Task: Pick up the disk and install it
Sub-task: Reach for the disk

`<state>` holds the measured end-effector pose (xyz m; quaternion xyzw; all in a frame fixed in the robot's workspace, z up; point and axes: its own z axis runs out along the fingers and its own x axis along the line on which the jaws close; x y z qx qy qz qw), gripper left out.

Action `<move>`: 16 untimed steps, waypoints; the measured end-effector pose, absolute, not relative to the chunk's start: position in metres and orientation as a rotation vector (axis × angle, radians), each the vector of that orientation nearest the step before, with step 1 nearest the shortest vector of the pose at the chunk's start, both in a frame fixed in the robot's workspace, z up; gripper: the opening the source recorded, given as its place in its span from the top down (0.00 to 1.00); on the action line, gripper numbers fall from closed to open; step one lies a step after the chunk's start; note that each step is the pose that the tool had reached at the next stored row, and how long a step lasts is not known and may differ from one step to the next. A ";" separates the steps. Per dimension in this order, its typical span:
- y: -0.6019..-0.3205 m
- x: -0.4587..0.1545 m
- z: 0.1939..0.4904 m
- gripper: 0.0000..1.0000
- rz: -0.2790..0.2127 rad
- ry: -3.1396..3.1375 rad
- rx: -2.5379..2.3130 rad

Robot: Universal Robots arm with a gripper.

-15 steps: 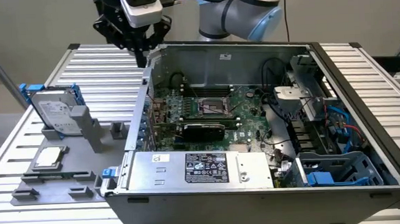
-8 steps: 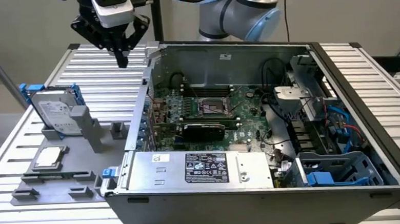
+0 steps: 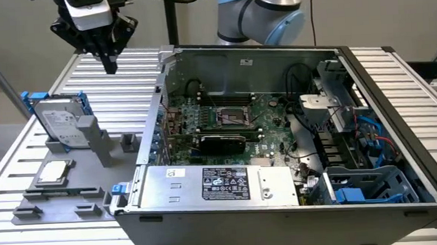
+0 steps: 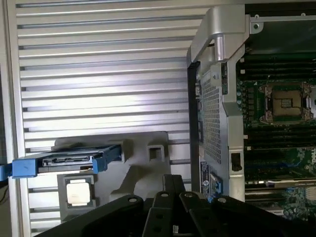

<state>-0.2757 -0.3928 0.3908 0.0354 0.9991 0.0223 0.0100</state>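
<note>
- Exterior view: gripper (image 3: 110,66) hung above the slatted table (image 3: 127,96), off the far corner of the open computer case (image 3: 283,220) on the exterior view's left. Its fingers were drawn together to a point and held nothing.
- The disk (image 3: 60,124) stood on edge, leaning, in a grey fixture (image 3: 96,146) beside the case on the exterior view's left, apart from the gripper. Label face showed, blue rails along its edges.
- A small square chip (image 3: 54,171) lay flat on the same fixture, nearer the camera than the disk.
- Inside the case: motherboard (image 3: 226,119), and a silver box with black label (image 3: 225,184) along the near wall.
- Wrist view: gripper (image 4: 173,186) fingers together and empty, over the fixture (image 4: 143,170) just outside the case (image 4: 217,98) wall.
- Disk (image 4: 64,163) seen edge-on, further from the case than the gripper, with the chip (image 4: 79,191) just beside it.
</note>
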 end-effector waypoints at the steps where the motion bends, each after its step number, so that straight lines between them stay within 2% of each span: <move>1: -0.393 -0.280 0.391 1.00 0.070 3.119 0.110; 16: -0.392 -0.349 0.386 1.00 0.069 3.125 0.111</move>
